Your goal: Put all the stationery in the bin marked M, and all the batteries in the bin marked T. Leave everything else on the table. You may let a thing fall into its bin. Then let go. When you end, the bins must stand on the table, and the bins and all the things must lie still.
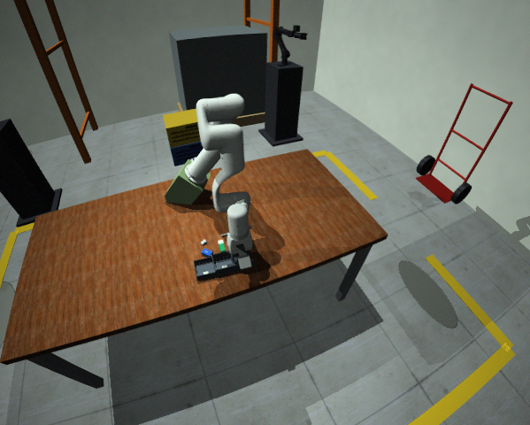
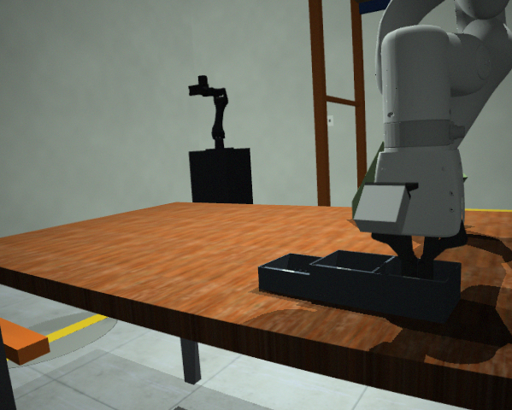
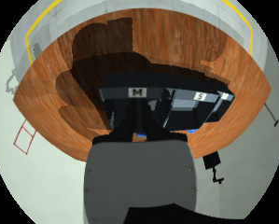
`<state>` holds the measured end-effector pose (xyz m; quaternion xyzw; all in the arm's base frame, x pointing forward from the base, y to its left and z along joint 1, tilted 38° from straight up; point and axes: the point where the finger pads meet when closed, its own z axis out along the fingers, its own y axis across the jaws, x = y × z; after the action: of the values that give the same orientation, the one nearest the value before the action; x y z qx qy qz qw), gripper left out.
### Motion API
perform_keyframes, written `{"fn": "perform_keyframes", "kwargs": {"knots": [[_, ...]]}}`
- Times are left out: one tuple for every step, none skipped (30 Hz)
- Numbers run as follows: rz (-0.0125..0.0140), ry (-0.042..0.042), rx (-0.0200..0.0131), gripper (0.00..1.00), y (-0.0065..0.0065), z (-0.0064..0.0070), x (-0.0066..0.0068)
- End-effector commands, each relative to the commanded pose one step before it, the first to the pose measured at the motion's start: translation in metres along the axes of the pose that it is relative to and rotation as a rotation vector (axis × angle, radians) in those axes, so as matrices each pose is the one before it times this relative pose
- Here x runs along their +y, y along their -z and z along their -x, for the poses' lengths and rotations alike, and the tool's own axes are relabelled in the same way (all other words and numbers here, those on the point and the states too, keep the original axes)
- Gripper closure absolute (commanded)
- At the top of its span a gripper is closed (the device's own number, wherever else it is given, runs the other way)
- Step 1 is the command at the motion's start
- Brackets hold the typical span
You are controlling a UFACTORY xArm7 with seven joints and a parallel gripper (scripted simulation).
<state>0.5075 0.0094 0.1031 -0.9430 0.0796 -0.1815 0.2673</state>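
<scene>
My gripper (image 2: 418,265) (image 3: 138,104) points down with its fingertips inside bin M (image 2: 417,295) (image 3: 118,93). Its fingers are shut close together; their tips are partly hidden, and I see nothing between them. Bin M is joined in a row with bin S (image 3: 188,105) and a third bin (image 2: 278,281) (image 1: 200,275), whose label is too small to read. Behind the row lie a blue thing (image 1: 206,252) (image 3: 191,131), a green and white thing (image 1: 221,245), a small white thing (image 1: 203,242) and a thin grey thing (image 1: 224,235). Another blue patch (image 3: 141,135) shows between the finger bases.
The row of bins stands near the front edge of the wooden table (image 1: 100,256) (image 2: 180,255). The arm rises from a green slanted base (image 1: 182,189) at the table's back. The arm hides part of the table behind bin M.
</scene>
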Motion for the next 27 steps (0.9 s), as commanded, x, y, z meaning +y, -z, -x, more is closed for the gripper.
{"fn": "perform_keyframes", "kwargs": {"knots": [[0.00099, -0.00052, 0.00287, 0.93, 0.00079, -0.00126, 0.00058], [-0.00005, 0.00004, -0.00006, 0.93, 0.00128, 0.00000, -0.00003], [-0.00001, 0.00000, 0.00000, 0.93, 0.00131, -0.00002, 0.00000], [-0.00001, 0.00000, 0.00000, 0.93, 0.00131, -0.00001, 0.00000], [-0.00001, 0.00000, 0.00000, 0.93, 0.00132, -0.00001, 0.00000], [-0.00001, -0.00001, 0.00001, 0.93, 0.00140, 0.00003, -0.00001], [-0.00001, 0.00000, 0.00000, 0.93, 0.00133, 0.00000, 0.00000], [-0.00001, 0.00000, 0.00000, 0.93, 0.00133, 0.00000, 0.00000], [-0.00001, 0.00000, 0.00000, 0.93, 0.00133, 0.00000, 0.00000], [-0.00001, 0.00000, 0.00000, 0.93, 0.00133, 0.00000, 0.00000], [-0.00001, 0.00000, 0.00000, 0.93, 0.00133, 0.00000, 0.00000], [-0.00001, 0.00000, 0.00000, 0.93, 0.00133, 0.00000, 0.00000], [-0.00001, 0.00000, 0.00000, 0.93, 0.00133, 0.00000, 0.00000], [-0.00001, 0.00000, 0.00000, 0.93, 0.00133, 0.00000, 0.00000], [0.00000, 0.00000, 0.00000, 0.93, 0.00000, 0.00000, 0.00000], [0.00000, 0.00000, 0.00000, 0.93, 0.00000, 0.00000, 0.00000], [-0.00001, 0.00000, 0.00000, 0.93, 0.00129, -0.00003, 0.00001], [-0.00001, 0.00000, 0.00000, 0.93, 0.00132, -0.00001, 0.00000], [-0.00001, 0.00000, 0.00001, 0.93, 0.00140, 0.00003, -0.00002], [-0.00001, 0.00000, 0.00000, 0.93, 0.00133, -0.00001, 0.00000], [-0.00001, 0.00000, 0.00000, 0.93, 0.00133, 0.00000, 0.00000], [-0.00001, 0.00000, 0.00000, 0.93, 0.00133, 0.00000, 0.00000], [-0.00001, 0.00000, 0.00000, 0.93, 0.00133, 0.00000, 0.00000], [-0.00001, 0.00000, 0.00000, 0.93, 0.00133, 0.00000, 0.00000], [-0.00001, 0.00000, 0.00000, 0.93, 0.00133, 0.00000, 0.00000], [-0.00003, -0.00001, 0.00001, 0.93, 0.00399, -0.00002, 0.00000], [-0.00003, -0.00001, 0.00001, 0.93, 0.00399, -0.00002, 0.00000]]}}
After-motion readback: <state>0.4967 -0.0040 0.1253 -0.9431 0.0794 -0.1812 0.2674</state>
